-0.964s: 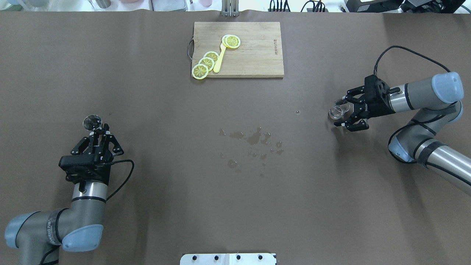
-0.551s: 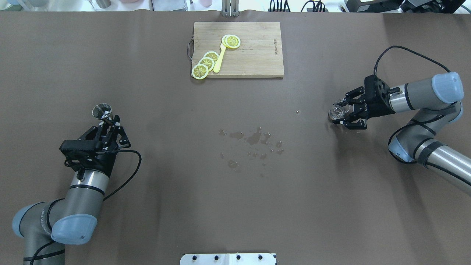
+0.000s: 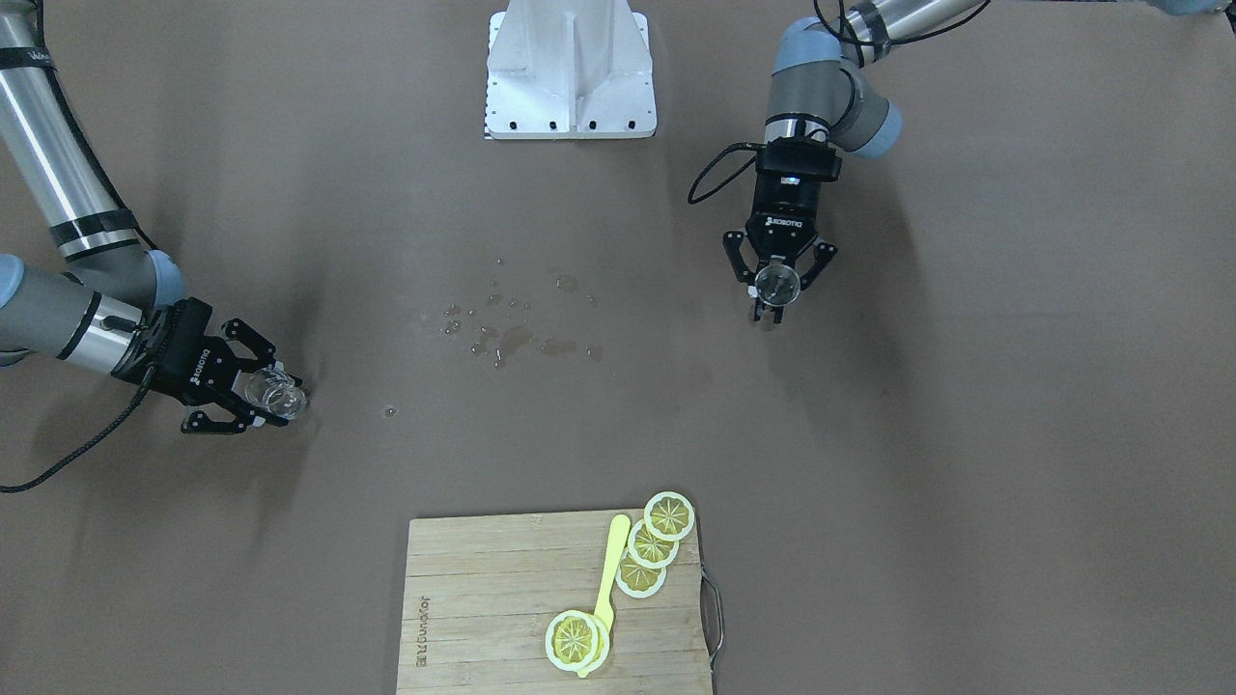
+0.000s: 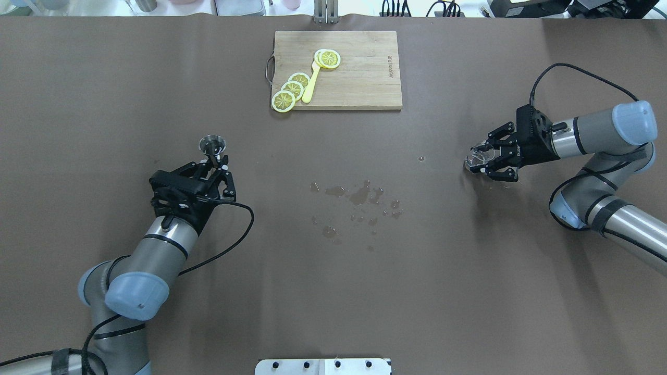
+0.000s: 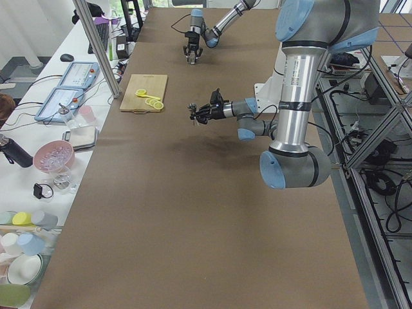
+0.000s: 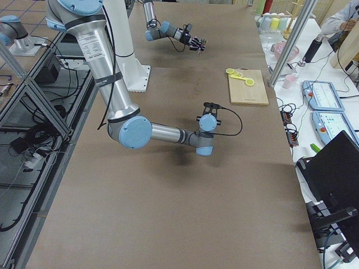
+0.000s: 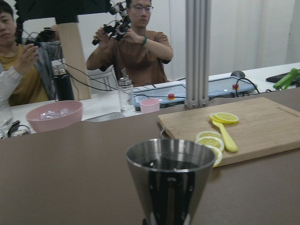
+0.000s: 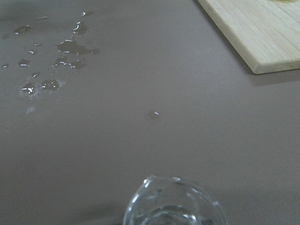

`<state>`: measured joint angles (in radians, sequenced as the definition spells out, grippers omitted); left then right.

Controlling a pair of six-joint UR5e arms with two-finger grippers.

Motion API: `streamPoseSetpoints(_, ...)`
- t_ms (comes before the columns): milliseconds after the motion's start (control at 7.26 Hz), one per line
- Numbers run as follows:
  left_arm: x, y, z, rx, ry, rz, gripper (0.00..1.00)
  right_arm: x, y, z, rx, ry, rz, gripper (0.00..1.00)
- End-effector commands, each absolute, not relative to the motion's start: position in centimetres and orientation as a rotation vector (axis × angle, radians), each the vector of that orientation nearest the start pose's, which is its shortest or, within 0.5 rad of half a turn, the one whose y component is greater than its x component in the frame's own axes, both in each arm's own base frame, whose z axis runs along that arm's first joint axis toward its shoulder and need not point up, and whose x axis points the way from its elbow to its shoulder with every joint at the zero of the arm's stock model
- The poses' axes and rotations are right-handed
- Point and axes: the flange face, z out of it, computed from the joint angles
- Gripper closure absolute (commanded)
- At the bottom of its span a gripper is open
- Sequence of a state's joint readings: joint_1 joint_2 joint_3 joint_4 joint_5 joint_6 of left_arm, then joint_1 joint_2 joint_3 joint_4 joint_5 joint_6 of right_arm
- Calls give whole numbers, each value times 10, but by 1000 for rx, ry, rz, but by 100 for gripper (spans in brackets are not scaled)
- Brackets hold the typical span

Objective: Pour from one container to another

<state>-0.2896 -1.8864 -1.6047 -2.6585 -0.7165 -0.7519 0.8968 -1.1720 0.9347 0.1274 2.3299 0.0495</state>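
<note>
The silvery steel jigger stands upright above the table's left half, and my left gripper is shut on its lower part. The front-facing view has that jigger between the left fingers. In the left wrist view the jigger fills the lower middle, its inside dark. At the right side, my right gripper is shut on the small clear glass cup, low over the table. That cup appears again in the front-facing view, and its rim is at the right wrist view's bottom edge.
A wooden cutting board with lemon slices and a yellow utensil lies at the far centre. Spilled liquid wets the table's middle, between the two arms. Two operators show beyond the table in the left wrist view.
My left arm has carried the jigger to the right and forward, toward the table's middle. The right gripper's fingers have narrowed onto the glass cup; that arm has barely moved.
</note>
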Motion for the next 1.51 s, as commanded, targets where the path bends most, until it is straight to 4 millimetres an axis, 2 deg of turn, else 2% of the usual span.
streamPoseSetpoints(0,503,-393,305,1295,814,-16,100,-328,-539,549,1135,-1115,-1034,97)
streamPoseSetpoints(138,493,-398,300,1338,897,60,100,-315,-545,545,1134,-1123,-1037,100)
streamPoseSetpoints(275,491,-394,299,1376,925,110,100,-294,-556,536,1120,-1125,-1038,100)
streamPoseSetpoints(413,495,-390,298,1367,961,152,100,-283,-564,527,1134,-1108,-1031,100)
streamPoseSetpoints(551,501,-391,311,1364,961,156,100,-282,-568,520,1126,-1099,-1007,100)
streamPoseSetpoints(688,501,-388,318,1361,987,171,100,-282,-571,504,1142,-1080,-993,100)
streamPoseSetpoints(826,505,-379,311,1361,1064,284,100,-280,-574,488,1157,-1038,-956,100)
streamPoseSetpoints(1101,507,-374,297,1373,1111,304,100,-279,-580,446,1159,-993,-916,100)
streamPoseSetpoints(1239,509,-373,292,1370,1128,323,100,-281,-579,423,1136,-984,-907,100)
streamPoseSetpoints(1377,512,-372,289,1365,1143,342,100,-280,-576,391,1102,-978,-903,100)
